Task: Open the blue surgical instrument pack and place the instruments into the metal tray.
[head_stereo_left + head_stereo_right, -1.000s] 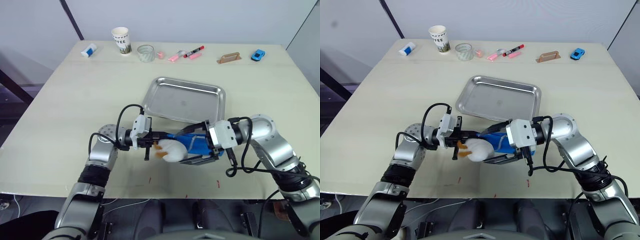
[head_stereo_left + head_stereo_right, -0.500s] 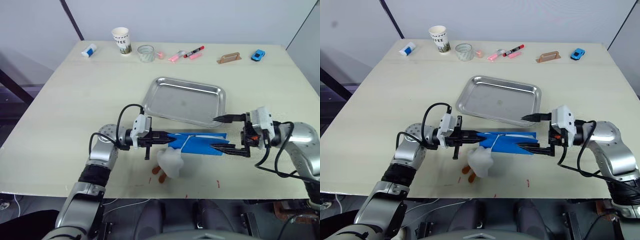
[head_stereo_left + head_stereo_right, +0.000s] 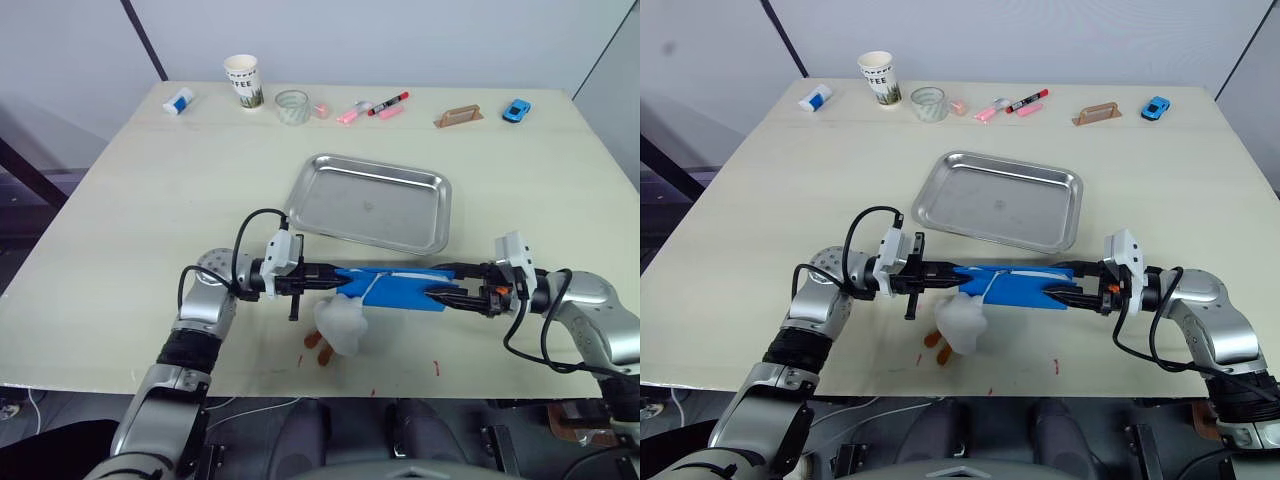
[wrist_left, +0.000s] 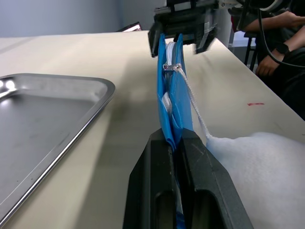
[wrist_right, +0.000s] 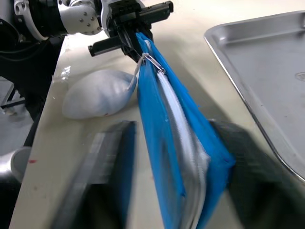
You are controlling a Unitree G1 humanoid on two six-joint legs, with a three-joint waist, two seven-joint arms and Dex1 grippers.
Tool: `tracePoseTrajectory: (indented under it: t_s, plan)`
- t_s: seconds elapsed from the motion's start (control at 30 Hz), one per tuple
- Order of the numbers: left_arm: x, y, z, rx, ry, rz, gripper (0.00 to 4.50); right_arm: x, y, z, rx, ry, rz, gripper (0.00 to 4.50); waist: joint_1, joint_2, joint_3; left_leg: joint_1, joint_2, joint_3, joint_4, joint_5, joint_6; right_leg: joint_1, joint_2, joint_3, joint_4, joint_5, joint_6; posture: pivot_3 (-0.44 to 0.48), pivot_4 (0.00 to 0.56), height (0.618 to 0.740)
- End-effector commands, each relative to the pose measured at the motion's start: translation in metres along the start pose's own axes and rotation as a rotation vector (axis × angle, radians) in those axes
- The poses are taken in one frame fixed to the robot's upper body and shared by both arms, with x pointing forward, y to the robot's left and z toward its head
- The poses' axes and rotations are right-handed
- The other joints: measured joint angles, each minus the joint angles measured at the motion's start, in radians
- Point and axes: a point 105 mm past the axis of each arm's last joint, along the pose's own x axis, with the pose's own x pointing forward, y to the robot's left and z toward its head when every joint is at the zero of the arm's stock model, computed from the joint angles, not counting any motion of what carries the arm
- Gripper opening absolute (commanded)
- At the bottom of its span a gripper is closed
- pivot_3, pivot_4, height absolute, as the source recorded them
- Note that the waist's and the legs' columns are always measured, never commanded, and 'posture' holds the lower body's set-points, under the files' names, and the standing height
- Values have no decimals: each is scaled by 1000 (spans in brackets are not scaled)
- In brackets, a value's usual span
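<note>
The blue surgical instrument pack [image 3: 395,288] stands on edge just above the table's front, stretched between my two grippers. My left gripper [image 3: 335,279] is shut on its left end [image 4: 170,90]. My right gripper [image 3: 440,283] straddles the right end, open, with its fingers [image 5: 107,176] blurred on either side of the fabric [image 5: 176,133]. A cord from the zipper pull runs down to a white soft lump [image 3: 338,325] lying on the table. The metal tray [image 3: 330,215] lies just beyond the pack, with nothing in it. The instruments are hidden.
Along the far edge stand a paper cup [image 3: 242,80], a glass [image 3: 292,106], a red-capped marker [image 3: 388,103], a wooden block [image 3: 458,117], a blue toy car [image 3: 516,110] and a small bottle [image 3: 179,100]. A seated person [image 4: 281,28] is beyond the table's front edge, toward the right.
My right gripper drew away to the right, then came back around the pack's right end with its fingers narrowing. The pack straightened out and the white lump dropped onto the table.
</note>
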Motion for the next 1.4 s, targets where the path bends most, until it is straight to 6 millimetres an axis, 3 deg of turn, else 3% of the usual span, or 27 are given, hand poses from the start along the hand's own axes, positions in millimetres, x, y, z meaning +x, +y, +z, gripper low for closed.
tracePoseTrajectory:
  t_s: [0.03,0.07,0.23,0.4,0.57,0.6,0.73,0.9,1.2,1.3,1.4]
  plan:
    - [-2,-1,-1,-3,9,4,0,0,2,3,-37,2,15,561,0,0,0,0,0,0,0,0,0,0,0,0,0,0,0,0,150,725]
    - [-3,-1,-1,-4,9,3,0,0,2,1,-42,10,17,146,0,0,0,0,0,0,0,0,0,0,0,0,0,0,0,0,150,725]
    - [-5,1,3,-43,-6,4,0,-1,-3,-3,-65,11,-11,68,-1,0,0,0,0,0,0,0,0,0,0,0,0,0,0,0,150,725]
    - [-13,5,13,-38,-23,38,1753,-1,-5,-3,-86,8,-24,0,-2,0,0,0,0,0,0,0,0,0,0,0,0,0,0,0,150,725]
    - [-38,5,33,-45,-68,83,4206,-1,-4,-3,-87,0,-27,0,-2,0,0,0,0,0,0,0,0,0,0,0,0,0,0,0,150,725]
    - [-42,2,39,-49,-78,78,4465,-1,-4,-3,-86,-2,-27,0,-3,0,0,0,1,0,0,0,0,0,0,0,0,0,0,0,150,725]
    - [-43,-20,49,-115,-89,-12,4465,-2,-4,-3,-82,-3,-26,0,-2,0,0,0,1,0,0,0,0,0,0,0,0,0,0,0,150,725]
    - [-29,-54,40,-194,-19,-168,4465,-1,-4,-3,-75,4,-17,0,-3,0,0,0,1,0,0,0,0,0,0,0,0,0,0,0,150,725]
    - [1,-53,-10,-131,150,-159,4465,-1,-7,-1,-74,10,-13,0,-1,0,0,1,0,0,0,0,0,0,0,0,0,0,0,0,150,725]
    - [3,-53,-21,-116,185,-164,3716,-1,-7,-1,-75,11,-13,0,-1,0,0,1,0,1,0,0,0,0,0,0,0,0,0,0,150,725]
    - [2,-48,-27,-84,210,-134,2330,0,-8,-1,-78,9,-15,0,-1,0,0,1,0,0,0,0,0,0,0,1,0,0,0,0,150,725]
